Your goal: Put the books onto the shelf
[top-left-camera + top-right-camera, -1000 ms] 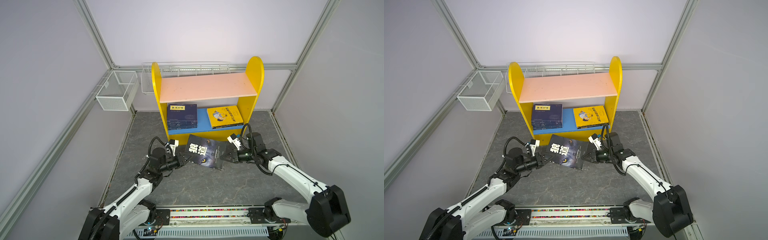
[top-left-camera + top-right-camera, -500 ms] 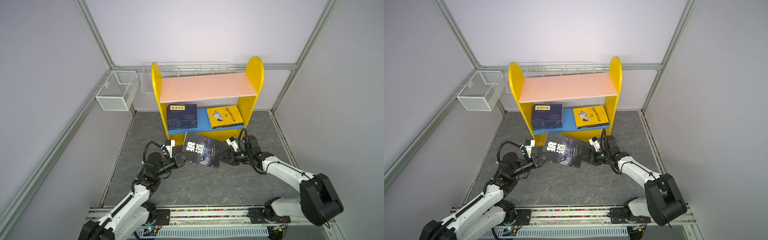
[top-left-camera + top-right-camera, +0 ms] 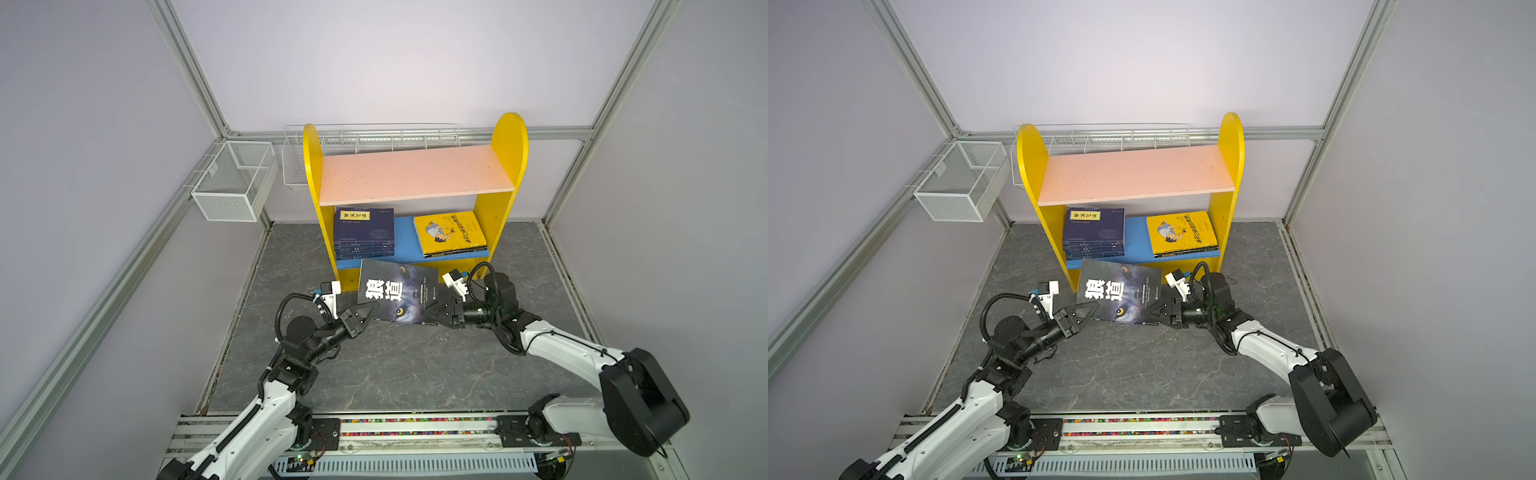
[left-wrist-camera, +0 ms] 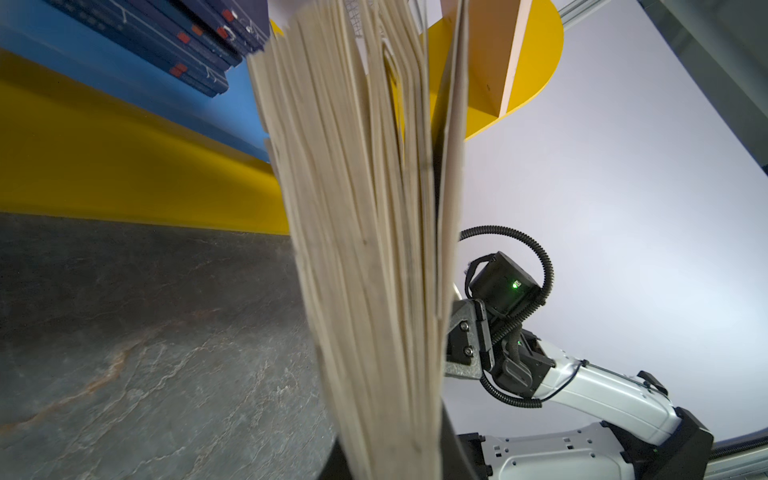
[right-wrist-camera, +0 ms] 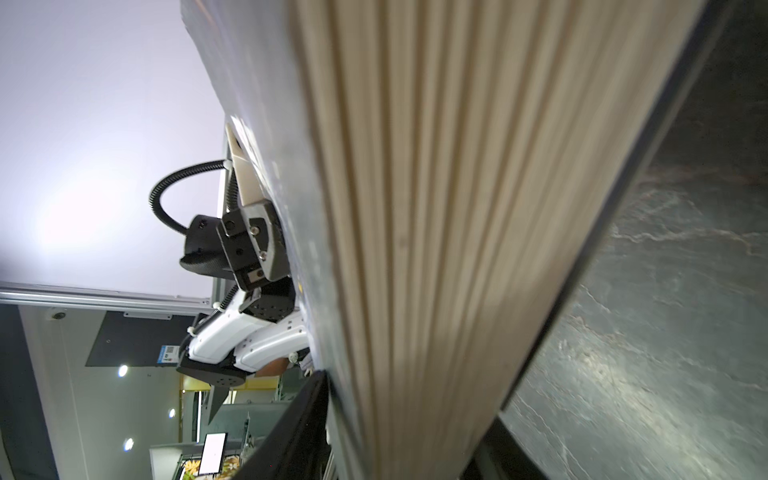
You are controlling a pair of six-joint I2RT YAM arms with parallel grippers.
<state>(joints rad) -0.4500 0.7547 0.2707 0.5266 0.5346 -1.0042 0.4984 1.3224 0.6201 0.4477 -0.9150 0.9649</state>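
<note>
looking at this one, the step in hand is carrying the wolf-eye book (image 3: 395, 297) to the shelf (image 3: 505, 166). it hangs tilted at the centre of both top views, just below the blue lower board (image 3: 405, 237) and, as far as i can judge, off the floor (image 3: 395, 374).

the left gripper (image 3: 371, 308) is clenched on the book's lower left corner, and its wrist view is mostly fanned page edges. the right gripper (image 3: 433, 309) has the book's right edge between its jaws, but i can't tell if it's biting down or slack.

next move, my guess: level the book, lift it, then slide it onto a board. the pink upper board (image 3: 415, 174) is bare. the lower one only has a narrow gap mid-frame, so the book goes up top or onto a pile. the pages are splaying, so a corner hold could let it flop.

counts:
- one book in the air
- one navy stack (image 3: 365, 232) centre left, several thick, exact number unclear
- one yellow cartoon book (image 3: 451, 232) centre right, with at least one dark book under it
- two wire baskets (image 3: 232, 187) toward the upper left

no loose books spotted on the floor.
</note>
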